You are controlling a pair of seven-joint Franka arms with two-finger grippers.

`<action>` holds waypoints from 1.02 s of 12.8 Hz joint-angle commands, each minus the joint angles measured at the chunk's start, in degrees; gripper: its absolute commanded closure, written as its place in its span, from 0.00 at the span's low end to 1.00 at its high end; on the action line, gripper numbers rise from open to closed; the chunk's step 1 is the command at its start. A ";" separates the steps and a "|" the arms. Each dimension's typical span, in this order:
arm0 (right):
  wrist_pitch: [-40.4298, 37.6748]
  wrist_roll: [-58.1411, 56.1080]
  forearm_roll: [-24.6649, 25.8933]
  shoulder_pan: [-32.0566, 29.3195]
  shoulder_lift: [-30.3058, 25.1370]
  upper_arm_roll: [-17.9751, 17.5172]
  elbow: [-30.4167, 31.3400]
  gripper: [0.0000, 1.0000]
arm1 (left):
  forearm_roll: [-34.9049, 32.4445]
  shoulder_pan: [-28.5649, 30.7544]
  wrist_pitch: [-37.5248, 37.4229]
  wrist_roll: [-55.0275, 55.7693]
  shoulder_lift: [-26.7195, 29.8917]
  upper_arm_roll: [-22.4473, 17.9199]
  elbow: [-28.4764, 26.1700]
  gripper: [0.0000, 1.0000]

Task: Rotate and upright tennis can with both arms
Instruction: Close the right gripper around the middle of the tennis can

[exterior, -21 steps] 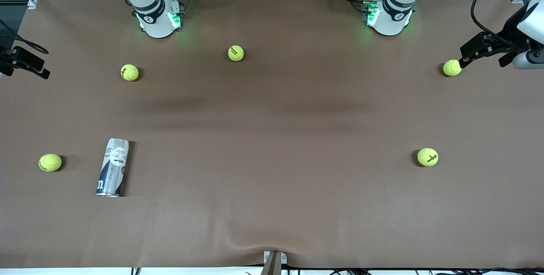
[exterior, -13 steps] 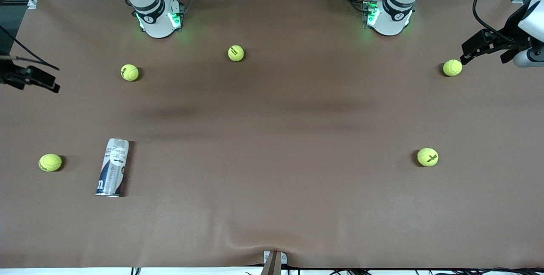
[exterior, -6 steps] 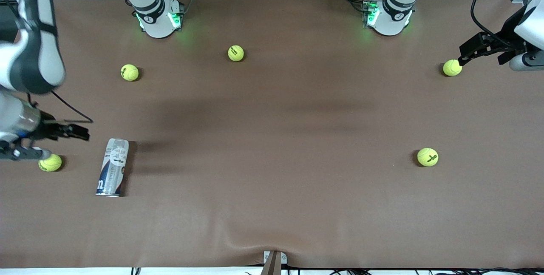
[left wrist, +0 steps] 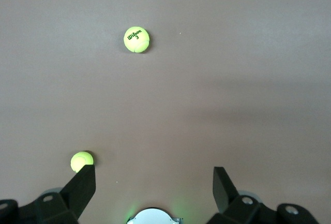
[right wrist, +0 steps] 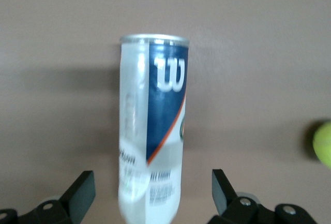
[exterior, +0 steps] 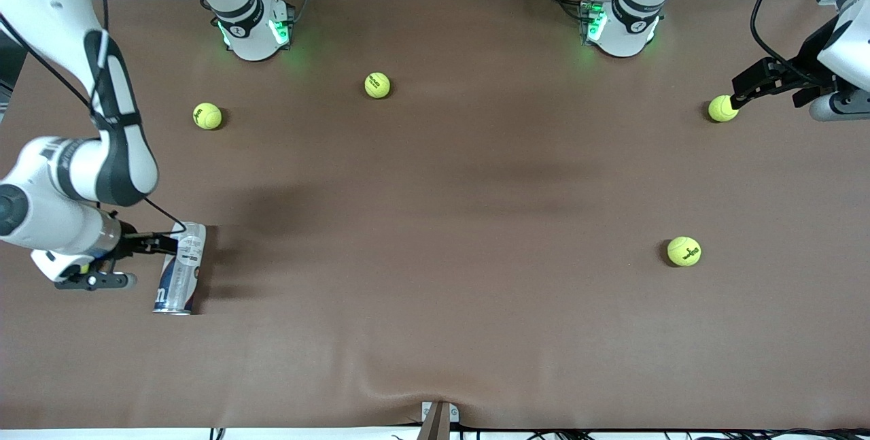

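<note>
Front view: the can (exterior: 180,267) was seen lying on its side on the table (exterior: 435,331) toward the right arm's end, silver rim toward the front camera, rounded end toward the robots' bases. The right gripper (exterior: 146,260) was held over the can's rounded end with its fingers spread wide and nothing between them; in the right wrist view the can (right wrist: 152,125) was framed between the two fingers (right wrist: 80,190), not yet touched. The left gripper (exterior: 737,92) was kept waiting, fingers apart and empty, over a ball (exterior: 722,108) at the left arm's end.

The can was judged light and probably empty, its clear plastic wall thin, smooth and easily dented, and apt to roll. A grip across the labelled middle was judged best, since a hard squeeze could buckle it
</note>
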State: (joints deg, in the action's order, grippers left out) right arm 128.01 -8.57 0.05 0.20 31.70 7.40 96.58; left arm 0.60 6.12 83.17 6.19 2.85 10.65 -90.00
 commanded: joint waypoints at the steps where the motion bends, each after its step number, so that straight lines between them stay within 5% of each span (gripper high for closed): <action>1: 5.74 -1.89 0.04 -0.99 4.67 -0.54 -0.69 0.00 | -1.04 0.56 -0.29 -0.57 -0.47 0.60 0.79 0.00; 13: 6.37 -2.24 -2.25 -1.17 9.43 -0.63 -0.87 0.03 | -1.12 0.64 0.06 -0.57 -0.74 0.51 0.44 0.00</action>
State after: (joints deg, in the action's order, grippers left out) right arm 134.36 -9.33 -1.14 -0.24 40.97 7.38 96.57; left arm 0.60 6.15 83.21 6.19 2.47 10.63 -90.04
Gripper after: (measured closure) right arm 0.004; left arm 0.000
